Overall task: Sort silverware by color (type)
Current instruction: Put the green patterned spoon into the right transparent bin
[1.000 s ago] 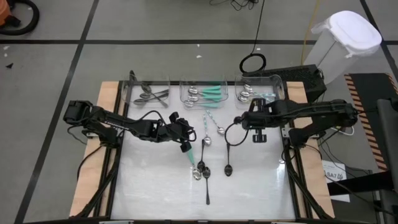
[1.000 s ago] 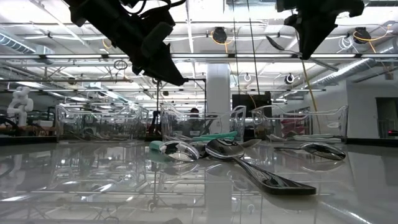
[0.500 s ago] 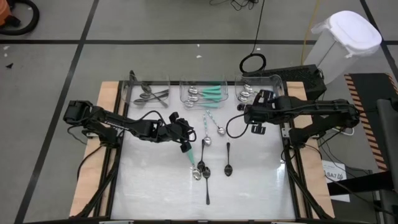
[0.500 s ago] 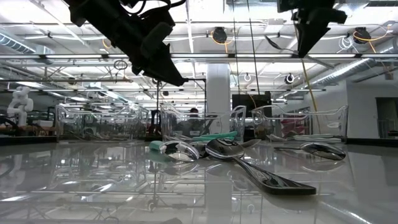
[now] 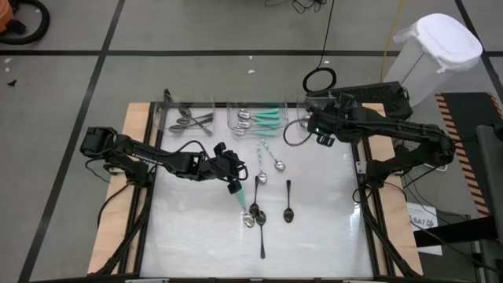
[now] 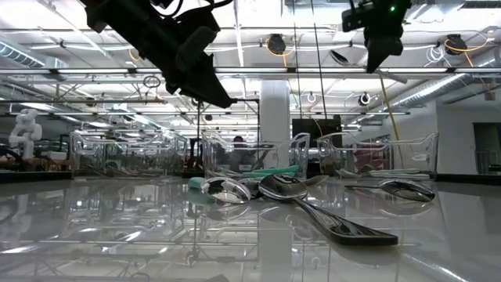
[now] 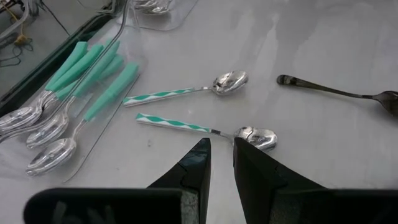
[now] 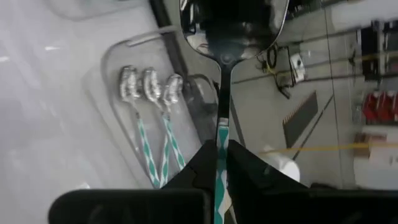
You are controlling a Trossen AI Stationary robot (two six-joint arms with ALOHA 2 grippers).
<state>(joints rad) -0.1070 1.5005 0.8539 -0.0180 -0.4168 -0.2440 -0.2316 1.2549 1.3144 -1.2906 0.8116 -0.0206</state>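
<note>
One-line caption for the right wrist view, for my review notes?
Right gripper shut on a patterned-handle spoon, held above the clear bin holding three matching spoons.

Right gripper raised over table's far right, fingers clamped tight. Left gripper hovers mid-table, its 2 fingers seemingly slightly parted, nothing between

Three bins stand in a row along the bench's far edge: the left bin, the middle bin and the right bin, each with spoons in it. Loose spoons lie on the bench before the middle bin, with more spoons nearer the front.
</note>
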